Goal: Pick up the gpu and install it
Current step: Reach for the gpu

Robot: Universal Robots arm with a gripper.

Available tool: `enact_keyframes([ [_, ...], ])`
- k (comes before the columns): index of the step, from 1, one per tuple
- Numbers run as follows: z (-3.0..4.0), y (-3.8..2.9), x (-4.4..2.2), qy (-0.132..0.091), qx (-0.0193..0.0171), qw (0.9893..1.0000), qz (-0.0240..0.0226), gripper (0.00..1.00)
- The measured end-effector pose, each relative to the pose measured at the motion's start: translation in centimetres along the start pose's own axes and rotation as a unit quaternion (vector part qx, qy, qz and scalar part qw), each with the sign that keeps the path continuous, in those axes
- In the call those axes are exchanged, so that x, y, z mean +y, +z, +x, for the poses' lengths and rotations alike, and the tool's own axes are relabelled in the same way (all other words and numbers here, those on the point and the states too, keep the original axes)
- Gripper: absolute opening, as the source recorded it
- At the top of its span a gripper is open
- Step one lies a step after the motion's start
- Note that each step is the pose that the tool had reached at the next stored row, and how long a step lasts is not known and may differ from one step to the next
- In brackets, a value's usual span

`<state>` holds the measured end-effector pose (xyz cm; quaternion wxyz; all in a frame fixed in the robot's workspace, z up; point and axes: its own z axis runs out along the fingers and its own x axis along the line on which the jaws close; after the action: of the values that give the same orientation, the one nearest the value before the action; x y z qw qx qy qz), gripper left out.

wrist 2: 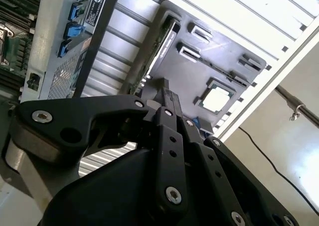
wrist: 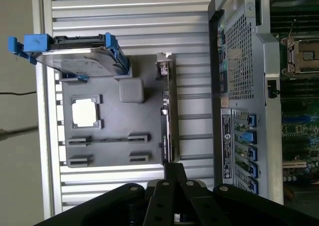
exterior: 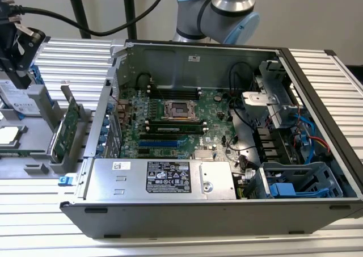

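Slots in the gray tray [exterior: 34,167] hold the gpu [exterior: 71,122] upright on its long edge, with the green board turned toward the exterior view's right. It stands on the side of the tray nearest to the case [exterior: 187,218], outside the case and not installed. In the first wrist view the gpu [wrist: 167,126] shows as a thin dark strip seen from above, with its silver bracket at one end.

The gripper [wrist: 174,172] hangs above the tray and is apart from the gpu, touching nothing. Its two black fingers are pressed together and nothing is between them. In the second wrist view the closed fingertips [wrist 2: 167,100] point down at the tray [wrist 2: 199,71], and the gpu [wrist 2: 157,51] is just beyond them. In the exterior view the gripper [exterior: 18,70] is at the far left, over the drive [exterior: 17,101].

On the same tray, farther from the case, lies the drive in its blue frame [wrist: 79,59]. Beside it a square cpu [wrist: 84,111] sits in its own recess, well apart from the gpu.

The tray lies on a ribbed metal table [exterior: 74,64], just beside the case on the exterior view's left. The case lies open on its side. Inside it the big green motherboard [exterior: 170,126] lies flat, and the silver power supply [exterior: 164,177] sits along the near wall. Behind the case is a joint of the gray arm [exterior: 221,10]. A black cable [exterior: 85,27] runs across toward the gripper.
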<state>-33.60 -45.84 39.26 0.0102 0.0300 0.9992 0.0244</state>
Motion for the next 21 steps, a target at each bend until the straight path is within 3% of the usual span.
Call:
enact_keyframes([
  [21, -0.02, -0.02, -0.33, 0.0, 0.0, 1.0, -0.0003, 0.0],
])
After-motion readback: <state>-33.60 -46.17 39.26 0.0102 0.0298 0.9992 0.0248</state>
